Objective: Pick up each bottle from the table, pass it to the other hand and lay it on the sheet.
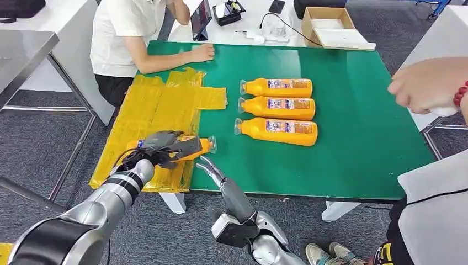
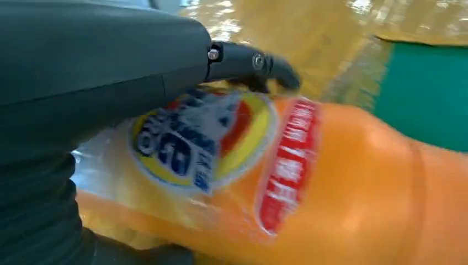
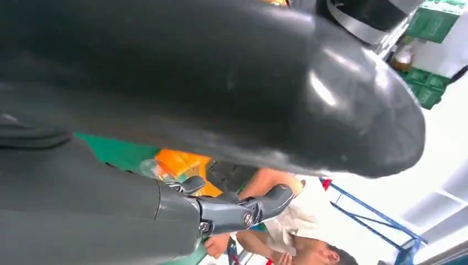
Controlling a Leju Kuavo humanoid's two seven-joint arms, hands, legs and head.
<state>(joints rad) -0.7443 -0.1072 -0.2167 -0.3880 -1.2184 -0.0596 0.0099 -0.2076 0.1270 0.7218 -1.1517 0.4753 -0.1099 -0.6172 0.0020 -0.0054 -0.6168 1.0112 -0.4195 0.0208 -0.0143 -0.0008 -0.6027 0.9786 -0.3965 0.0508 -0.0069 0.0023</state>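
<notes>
My left hand point(image 1: 165, 147) grips an orange bottle point(image 1: 200, 147) over the near part of the yellow sheet point(image 1: 160, 107), cap pointing right. In the left wrist view that bottle point(image 2: 342, 182) lies under my fingers point(image 2: 259, 63), its blue and red label facing the camera. My right hand point(image 1: 212, 170) sits just below the bottle's cap at the table's near edge, fingers extended and holding nothing; its fingers point(image 3: 243, 210) appear in the right wrist view. Three more orange bottles point(image 1: 278, 87) point(image 1: 278, 107) point(image 1: 278, 130) lie side by side on the green table point(image 1: 359, 143).
One person sits at the far left with a forearm point(image 1: 176, 58) on the table. Another person's hand point(image 1: 425, 85) reaches in from the right edge. A cardboard box point(image 1: 328, 25), a tablet and a black tray stand beyond the table's far edge.
</notes>
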